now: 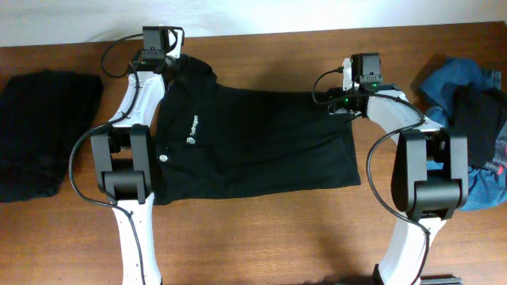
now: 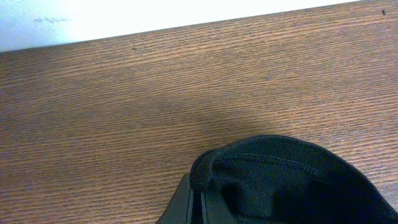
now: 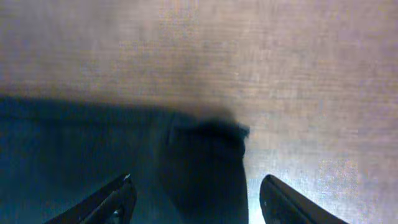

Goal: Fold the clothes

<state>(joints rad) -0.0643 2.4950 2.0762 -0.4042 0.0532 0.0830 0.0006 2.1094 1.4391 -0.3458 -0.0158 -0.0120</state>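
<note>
A black short-sleeved T-shirt with a small white chest logo lies spread across the middle of the table. My left gripper sits at its far left sleeve and is shut on a fold of that black fabric; in the left wrist view the left gripper pinches the hem. My right gripper hovers over the shirt's far right corner. In the right wrist view the right gripper is open, its fingers standing either side of that corner.
A pile of folded black clothes lies at the left end of the table. At the right end is a heap with a blue denim piece and a black garment. The table's far edge meets a white wall.
</note>
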